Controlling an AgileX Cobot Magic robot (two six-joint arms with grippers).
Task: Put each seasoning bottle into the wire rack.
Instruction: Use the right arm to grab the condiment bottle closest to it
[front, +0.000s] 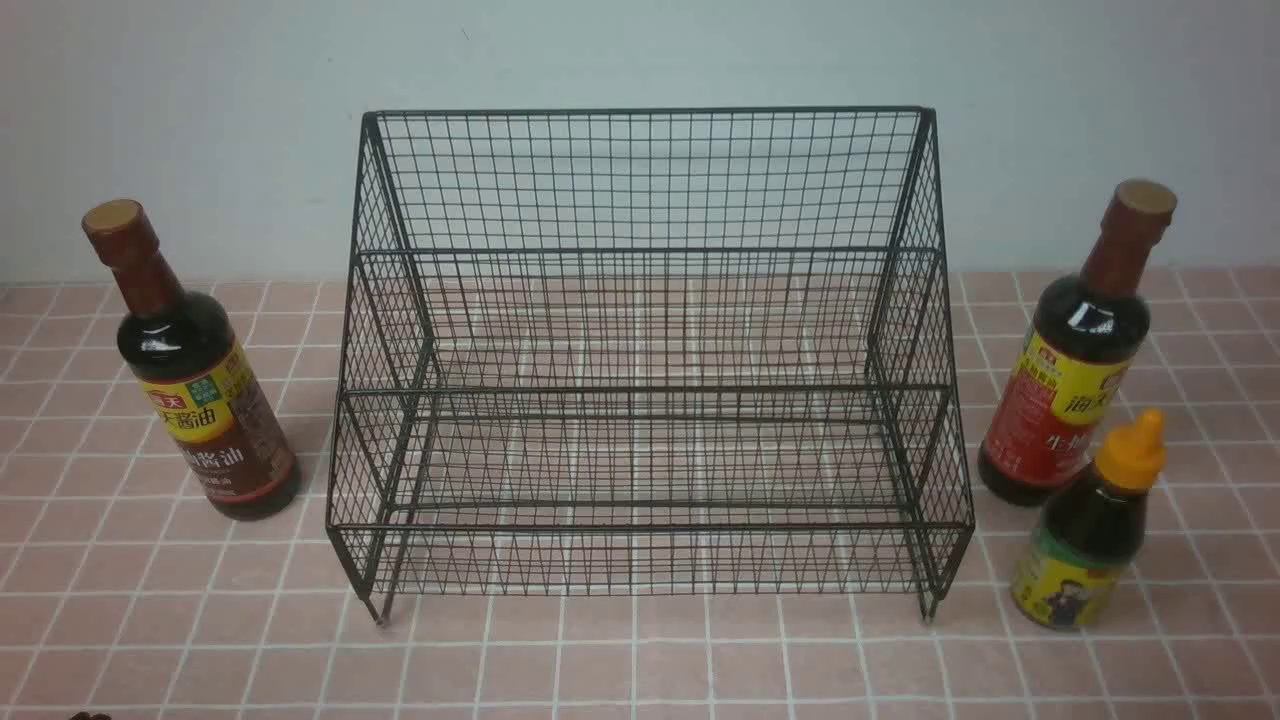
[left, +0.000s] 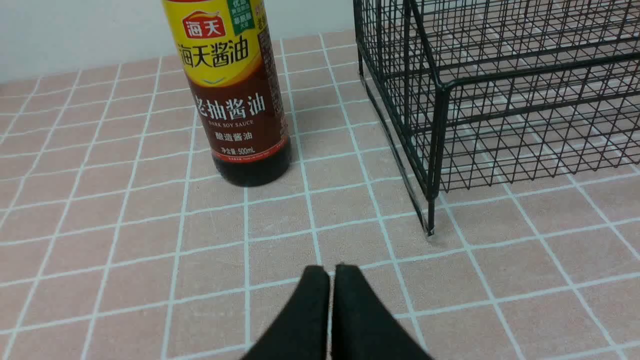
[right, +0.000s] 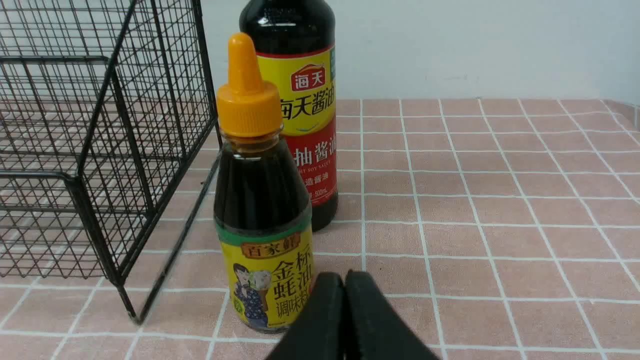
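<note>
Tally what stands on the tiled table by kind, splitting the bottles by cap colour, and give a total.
tall brown-capped bottles: 2
short orange-capped bottle: 1
wire rack: 1
Total: 4

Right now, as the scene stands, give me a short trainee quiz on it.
1. True or false: the wire rack holds no bottle.
2. The brown-label bottle is: A) inside the rack B) upright on the robot's left of the rack C) lying on its side.
3. Are the left gripper and right gripper open or shut?
Key: 1 true; 2 B; 3 both shut.
</note>
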